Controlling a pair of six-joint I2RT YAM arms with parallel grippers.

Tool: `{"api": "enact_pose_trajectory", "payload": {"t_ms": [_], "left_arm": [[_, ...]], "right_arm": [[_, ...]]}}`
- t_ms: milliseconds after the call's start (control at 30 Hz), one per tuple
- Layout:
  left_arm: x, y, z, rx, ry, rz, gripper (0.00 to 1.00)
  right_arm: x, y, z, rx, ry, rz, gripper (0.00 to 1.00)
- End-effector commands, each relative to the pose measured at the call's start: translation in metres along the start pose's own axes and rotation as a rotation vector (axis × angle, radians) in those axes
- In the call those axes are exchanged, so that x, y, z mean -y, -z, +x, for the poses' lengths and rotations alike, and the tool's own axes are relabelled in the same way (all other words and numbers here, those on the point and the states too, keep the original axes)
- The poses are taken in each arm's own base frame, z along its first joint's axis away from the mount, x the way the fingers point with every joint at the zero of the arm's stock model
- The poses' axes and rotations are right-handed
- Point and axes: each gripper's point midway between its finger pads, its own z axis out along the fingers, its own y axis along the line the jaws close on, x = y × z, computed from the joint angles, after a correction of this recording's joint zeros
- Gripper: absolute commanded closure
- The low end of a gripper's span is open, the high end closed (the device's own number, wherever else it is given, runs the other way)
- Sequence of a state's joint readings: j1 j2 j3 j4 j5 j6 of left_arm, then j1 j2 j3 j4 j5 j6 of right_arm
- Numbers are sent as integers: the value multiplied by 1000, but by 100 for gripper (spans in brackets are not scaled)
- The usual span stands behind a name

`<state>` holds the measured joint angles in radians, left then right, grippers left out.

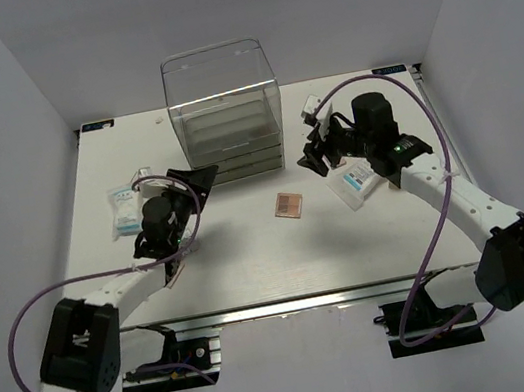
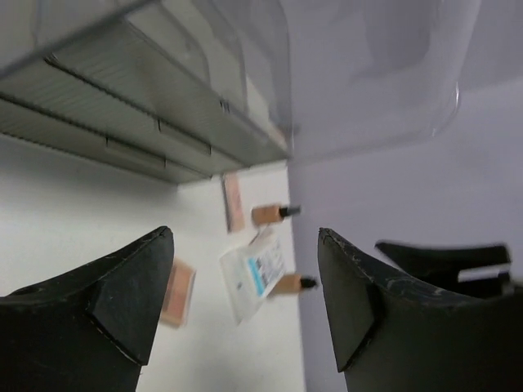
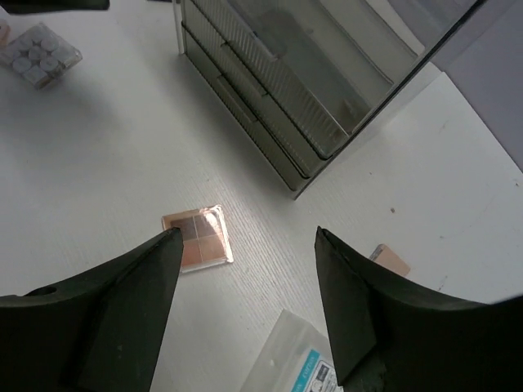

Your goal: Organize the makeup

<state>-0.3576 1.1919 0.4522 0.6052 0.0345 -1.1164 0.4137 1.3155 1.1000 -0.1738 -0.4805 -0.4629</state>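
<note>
The makeup lies spread over the white table. A peach four-pan palette (image 1: 288, 205) (image 3: 196, 238) sits at the centre. A white-blue packet (image 1: 356, 182) (image 3: 302, 363) lies right of it, partly under my right arm. My right gripper (image 1: 320, 150) (image 3: 248, 237) hovers open above the table between them, holding nothing. My left gripper (image 1: 193, 180) (image 2: 245, 237) is open and empty beside the drawer box's left front corner. In the blurred left wrist view I see two tan dark-capped bottles (image 2: 274, 215), a packet (image 2: 253, 273) and a peach palette (image 2: 176, 292). A white palette of round pans (image 3: 39, 55) shows far off.
The tall clear acrylic drawer box (image 1: 227, 111) (image 3: 302, 82) stands at the back centre with its drawers shut. Another white-blue packet (image 1: 124, 210) lies at the left. My right wrist camera (image 1: 310, 106) sits right of the box. A peach piece (image 3: 391, 260) lies near my right finger.
</note>
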Motion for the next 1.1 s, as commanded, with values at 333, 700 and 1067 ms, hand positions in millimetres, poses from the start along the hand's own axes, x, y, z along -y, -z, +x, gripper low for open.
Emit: {"api": "enact_pose_trajectory", "payload": {"t_ms": [333, 700, 1067], "left_arm": [[12, -76, -10, 150, 234, 66, 32], [17, -107, 5, 132, 227, 76, 46], [2, -119, 1, 176, 237, 2, 57]], "right_arm": [[6, 21, -38, 245, -46, 119, 32], [13, 34, -35, 265, -51, 164, 34], [19, 37, -42, 276, -57, 177, 34]]}}
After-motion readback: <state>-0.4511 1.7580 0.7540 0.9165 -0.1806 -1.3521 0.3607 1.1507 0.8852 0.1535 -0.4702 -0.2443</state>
